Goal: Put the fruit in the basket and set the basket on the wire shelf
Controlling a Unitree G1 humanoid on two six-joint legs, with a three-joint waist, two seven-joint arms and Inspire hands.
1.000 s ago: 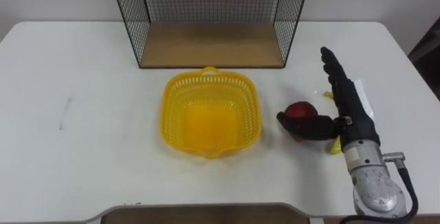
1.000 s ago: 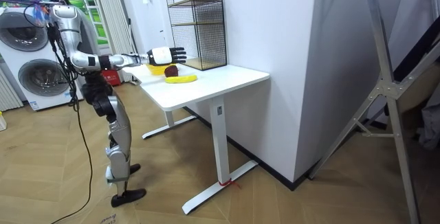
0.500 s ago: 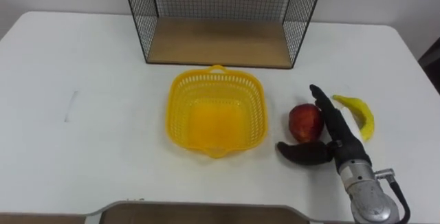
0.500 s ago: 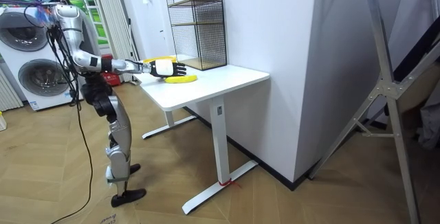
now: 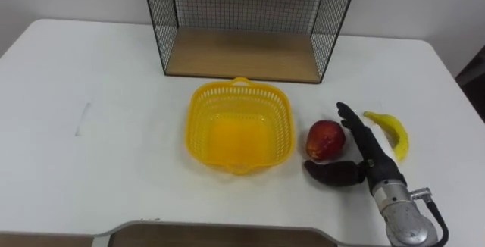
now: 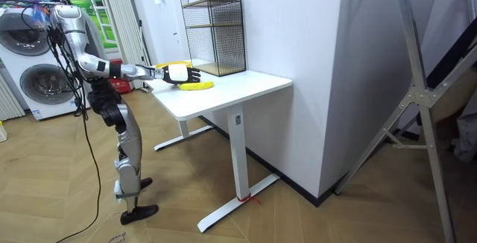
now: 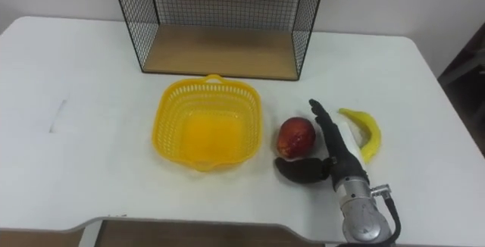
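Right robot hand [image 5: 373, 164] open, fingers straight beside apple [image 5: 324, 140] (nudged nearer basket [image 5: 198, 129]); banana [image 5: 394, 132] uncovered.

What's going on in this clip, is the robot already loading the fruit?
Not yet. The robot stands at the white table with its right hand open on the tabletop, fingers straight along the right side of the red fruit and thumb in front of it, ready to grasp. The banana lies just right of the hand. The yellow basket sits empty in front of the wire shelf.
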